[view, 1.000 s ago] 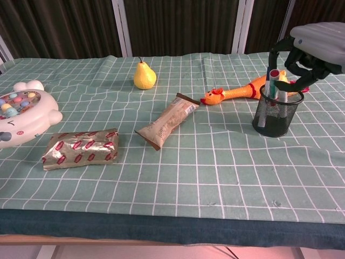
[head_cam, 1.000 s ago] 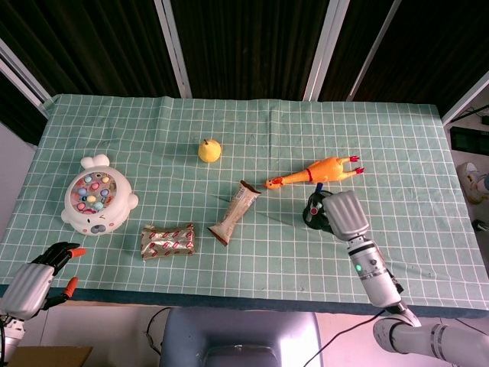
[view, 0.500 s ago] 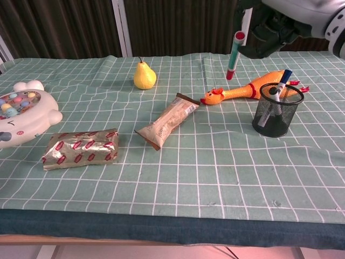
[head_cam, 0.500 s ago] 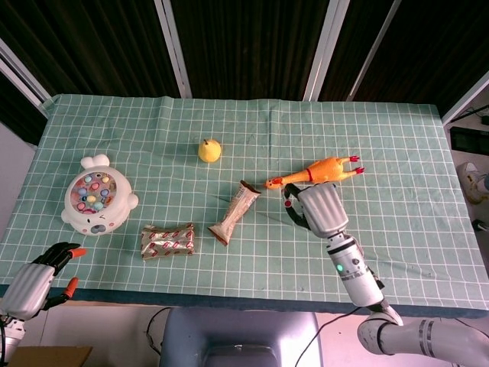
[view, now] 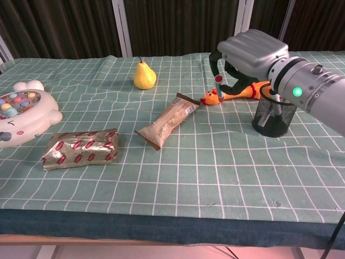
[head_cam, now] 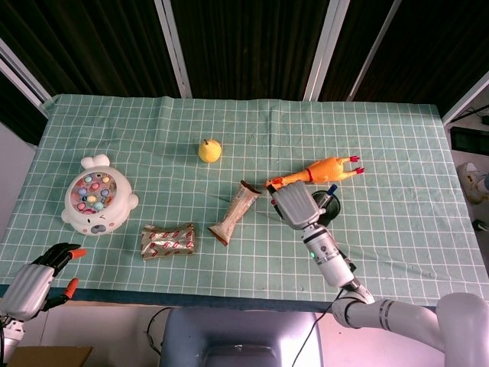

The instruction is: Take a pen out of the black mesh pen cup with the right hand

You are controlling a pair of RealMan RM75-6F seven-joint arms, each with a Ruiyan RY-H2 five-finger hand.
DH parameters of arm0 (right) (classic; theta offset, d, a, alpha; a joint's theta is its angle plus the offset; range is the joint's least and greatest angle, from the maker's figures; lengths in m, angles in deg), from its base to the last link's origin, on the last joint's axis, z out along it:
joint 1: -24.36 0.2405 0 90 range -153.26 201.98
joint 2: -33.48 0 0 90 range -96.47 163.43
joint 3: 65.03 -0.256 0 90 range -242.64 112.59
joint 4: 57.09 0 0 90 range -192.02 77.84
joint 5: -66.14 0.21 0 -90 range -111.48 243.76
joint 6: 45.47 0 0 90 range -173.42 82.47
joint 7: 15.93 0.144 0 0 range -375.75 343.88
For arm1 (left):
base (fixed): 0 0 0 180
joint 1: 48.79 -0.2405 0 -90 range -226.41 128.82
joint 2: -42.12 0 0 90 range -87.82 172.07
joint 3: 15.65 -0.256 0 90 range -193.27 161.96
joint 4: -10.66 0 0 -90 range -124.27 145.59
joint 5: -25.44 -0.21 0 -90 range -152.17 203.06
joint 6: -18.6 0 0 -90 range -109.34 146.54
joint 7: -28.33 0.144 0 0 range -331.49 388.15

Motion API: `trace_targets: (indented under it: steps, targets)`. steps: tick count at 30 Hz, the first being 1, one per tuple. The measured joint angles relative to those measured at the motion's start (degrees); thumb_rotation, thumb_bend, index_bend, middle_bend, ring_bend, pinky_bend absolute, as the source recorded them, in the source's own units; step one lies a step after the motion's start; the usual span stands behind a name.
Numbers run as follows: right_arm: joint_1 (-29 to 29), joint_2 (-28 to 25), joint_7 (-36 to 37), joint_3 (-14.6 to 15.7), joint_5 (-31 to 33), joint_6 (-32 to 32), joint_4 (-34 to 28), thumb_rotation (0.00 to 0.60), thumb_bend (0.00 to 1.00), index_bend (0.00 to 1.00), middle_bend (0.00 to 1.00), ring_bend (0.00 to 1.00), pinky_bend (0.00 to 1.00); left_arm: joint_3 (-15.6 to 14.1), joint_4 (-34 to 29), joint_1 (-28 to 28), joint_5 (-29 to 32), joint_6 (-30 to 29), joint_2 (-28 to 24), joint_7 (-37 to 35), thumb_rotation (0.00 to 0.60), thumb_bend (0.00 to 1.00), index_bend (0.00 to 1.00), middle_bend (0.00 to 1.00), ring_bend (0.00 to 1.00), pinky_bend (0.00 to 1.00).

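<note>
Green gridded cloth covers the worktop (view: 178, 178), dark curtains behind it. At the head view's lower left, the left robot hand (head_cam: 34, 279) hangs off the near edge, fingers loosely apart, holding nothing. Right of centre, the right robot hand (view: 248, 54) pinches a red-capped pen (view: 219, 89) above the cloth, just left of the black mesh pen cup (view: 275, 114).

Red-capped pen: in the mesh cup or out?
Out. The right hand holds the red-capped pen in the air, left of the black mesh pen cup, near the rubber chicken.
</note>
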Motion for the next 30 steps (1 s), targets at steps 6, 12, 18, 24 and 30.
trace_targets:
  steps: [6,12,18,24,30]
  targets:
    - [1.4,4.5,0.9,1.3,1.5,-3.9,8.4,0.6,0.81,0.81,1.0,1.0,1.0,0.0,0.1,0.1,0.2,0.3,0.0,-0.2,0.6,0.46,0.25,0.17,0.12,0.36]
    - [1.2,5.3,1.0,1.6,2.8,-4.5,9.6,0.6,0.78,0.69,1.0,1.0,1.0,-0.1,0.0,0.1,0.0,0.2,0.0,0.0,0.6,0.46,0.25,0.17,0.12,0.36]
    - [0.4,3.8,1.7,1.3,4.6,-5.4,7.3,0.6,0.49,0.47,1.0,1.0,1.0,-0.1,-0.1,0.1,0.0,0.3,0.0,0.4,0.6,0.46,0.25,0.17,0.12,0.36]
    - [-0.9,0.6,4.0,0.8,5.9,-5.7,2.5,0.6,0.34,0.29,1.0,1.0,1.0,-0.2,-0.2,0.2,0.0,0.5,0.0,0.8,0.6,0.46,0.25,0.17,0.12,0.36]
    - [-2.9,-3.9,9.8,0.3,4.5,-3.5,-4.6,0.6,0.33,0.29,1.0,1.0,0.99,-0.2,-0.3,0.2,-0.1,0.7,0.1,1.1,0.6,0.46,0.25,0.17,0.12,0.36]
